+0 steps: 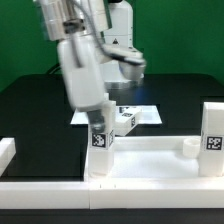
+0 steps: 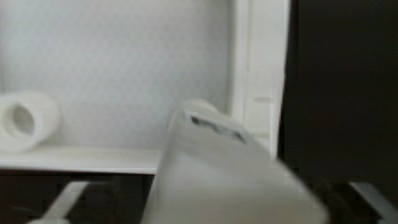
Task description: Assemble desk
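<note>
One leg stands in the tabletop's corner on the exterior view's right. The gripper, jaws wide apart and holding nothing, is around a second leg at the other corner. A third leg lies behind the tabletop, not yet put on.

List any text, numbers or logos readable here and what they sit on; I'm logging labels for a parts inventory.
No words, numbers or brand names can be read in either view.
Leg on the exterior view's left: black-and-white square tag, a pattern, no letters.
Leg on the exterior view's right: the same kind of tag.
Marker board: tags too small and blurred to read.
Leg in the wrist view: dark mark, too blurred to read.
</note>
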`<move>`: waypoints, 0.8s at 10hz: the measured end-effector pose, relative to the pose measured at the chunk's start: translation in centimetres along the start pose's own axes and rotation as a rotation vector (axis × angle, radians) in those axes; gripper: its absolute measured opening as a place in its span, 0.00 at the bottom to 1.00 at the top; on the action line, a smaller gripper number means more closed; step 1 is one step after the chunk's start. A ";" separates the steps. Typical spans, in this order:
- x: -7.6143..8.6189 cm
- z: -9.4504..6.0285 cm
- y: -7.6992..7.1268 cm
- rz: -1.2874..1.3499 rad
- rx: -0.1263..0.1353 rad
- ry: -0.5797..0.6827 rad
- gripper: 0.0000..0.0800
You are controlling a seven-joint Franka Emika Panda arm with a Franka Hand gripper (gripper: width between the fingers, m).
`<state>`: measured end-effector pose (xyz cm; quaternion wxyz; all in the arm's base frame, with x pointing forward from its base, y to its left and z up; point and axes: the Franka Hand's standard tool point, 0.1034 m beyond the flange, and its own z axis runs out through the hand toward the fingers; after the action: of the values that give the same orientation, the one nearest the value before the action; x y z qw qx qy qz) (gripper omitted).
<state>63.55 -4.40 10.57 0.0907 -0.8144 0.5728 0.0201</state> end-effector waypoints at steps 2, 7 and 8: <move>0.0 0.2 0.2 -0.143 -0.002 0.002 0.80; 0.7 -0.4 -0.5 -0.770 -0.013 0.124 0.81; 0.6 -0.3 -0.4 -0.733 -0.016 0.115 0.81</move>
<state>64.13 -4.88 10.79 0.0531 -0.9659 0.2473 -0.0547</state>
